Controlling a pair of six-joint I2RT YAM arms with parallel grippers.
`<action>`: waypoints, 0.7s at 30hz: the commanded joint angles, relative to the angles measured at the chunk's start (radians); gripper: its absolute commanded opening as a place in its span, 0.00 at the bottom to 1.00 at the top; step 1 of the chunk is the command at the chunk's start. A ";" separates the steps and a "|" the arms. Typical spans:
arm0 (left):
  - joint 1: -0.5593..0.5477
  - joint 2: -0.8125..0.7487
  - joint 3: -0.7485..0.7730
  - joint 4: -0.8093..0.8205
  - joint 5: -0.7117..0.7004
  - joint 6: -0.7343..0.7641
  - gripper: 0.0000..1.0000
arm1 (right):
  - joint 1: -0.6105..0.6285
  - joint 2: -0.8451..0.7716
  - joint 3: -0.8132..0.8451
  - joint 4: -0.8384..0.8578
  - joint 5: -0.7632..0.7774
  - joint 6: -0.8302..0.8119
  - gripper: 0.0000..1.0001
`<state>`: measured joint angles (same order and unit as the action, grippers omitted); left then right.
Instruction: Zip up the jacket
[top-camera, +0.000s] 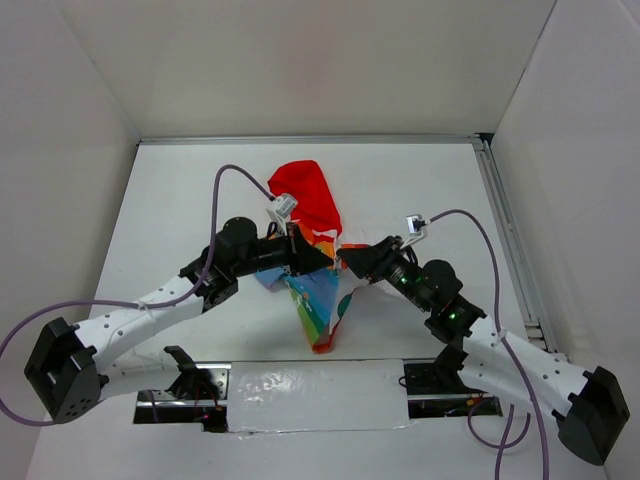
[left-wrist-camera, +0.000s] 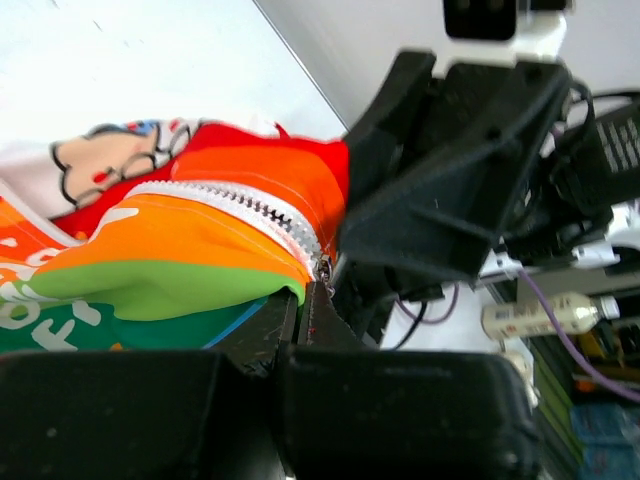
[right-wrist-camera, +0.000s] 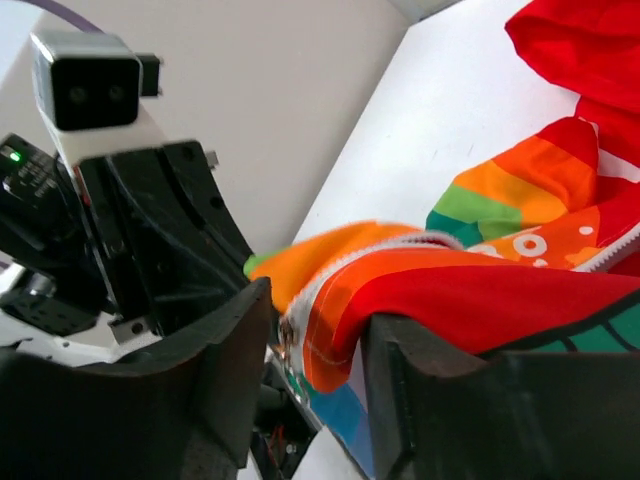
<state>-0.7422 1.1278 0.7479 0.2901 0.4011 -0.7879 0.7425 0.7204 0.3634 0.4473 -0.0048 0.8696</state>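
Note:
The jacket lies bunched mid-table, its red hood towards the back and its rainbow panels hanging towards the front. In the left wrist view its white zipper runs between orange panels down to my fingertips. My left gripper is shut on the jacket's edge at the zipper's lower end; it also shows in the top view. My right gripper is open, its fingers either side of the jacket's red-orange hem. It faces the left gripper closely in the top view.
White walls enclose the table on three sides. A metal rail runs along the right edge. A taped white strip lies at the near edge between the arm bases. Purple cables loop over both arms.

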 joint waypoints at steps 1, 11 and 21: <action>-0.008 0.012 0.077 -0.022 -0.105 0.018 0.00 | -0.008 -0.030 0.052 -0.068 -0.027 -0.076 0.50; -0.008 0.004 0.068 -0.002 -0.163 -0.022 0.00 | -0.008 -0.118 -0.006 -0.084 -0.149 -0.069 0.59; -0.008 -0.006 0.064 0.011 -0.145 -0.036 0.00 | -0.008 0.013 0.016 -0.032 -0.208 -0.066 0.58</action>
<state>-0.7452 1.1355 0.7856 0.2508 0.2592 -0.8162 0.7391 0.7052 0.3656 0.3588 -0.1795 0.8127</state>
